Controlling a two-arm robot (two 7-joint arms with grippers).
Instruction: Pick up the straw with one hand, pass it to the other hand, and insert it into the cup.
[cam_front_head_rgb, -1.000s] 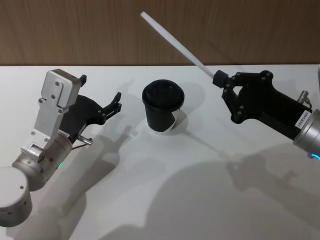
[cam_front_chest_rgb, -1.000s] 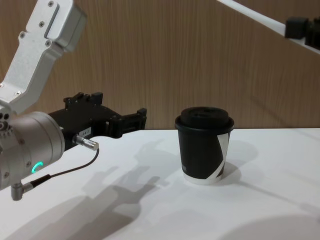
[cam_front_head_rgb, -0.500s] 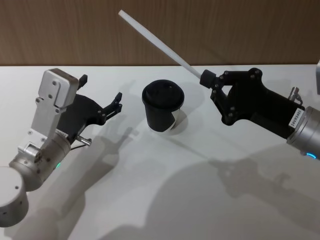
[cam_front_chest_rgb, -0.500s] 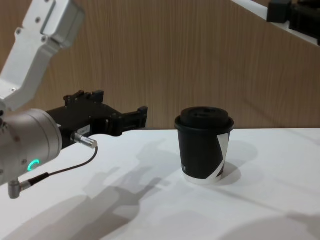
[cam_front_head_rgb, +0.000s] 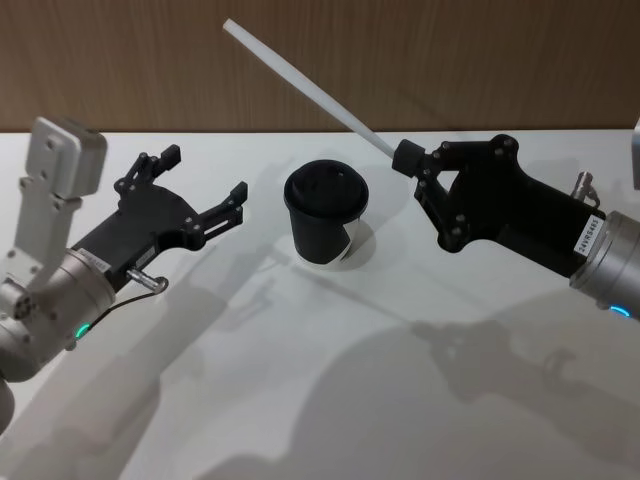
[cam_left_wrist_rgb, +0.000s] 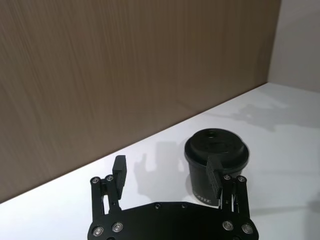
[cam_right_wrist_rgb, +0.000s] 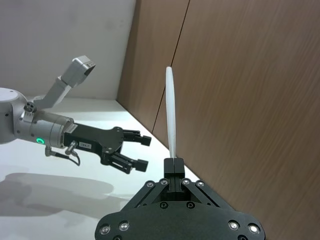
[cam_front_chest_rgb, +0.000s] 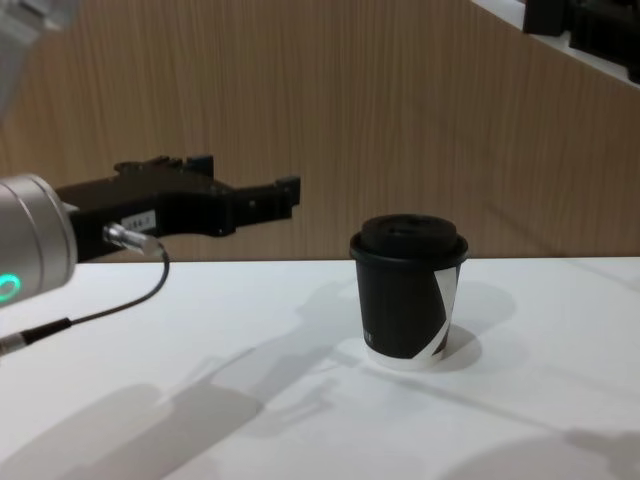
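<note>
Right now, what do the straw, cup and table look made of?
Straw: matte white, stiff and straight; paper or plastic, can't tell. Cup: matte black wall with a white base rim, likely paper; lid has moulded ridges and a slight sheen, likely plastic. Table: smooth white, probably laminate.

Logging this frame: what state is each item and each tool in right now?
straw: gripped at one end by the right tool, slanting up in the air, outside the cup.
cup: upright on the table, lid on, no straw in it.
left tool: open, empty, left of the cup.
right tool: shut on the straw.
</note>
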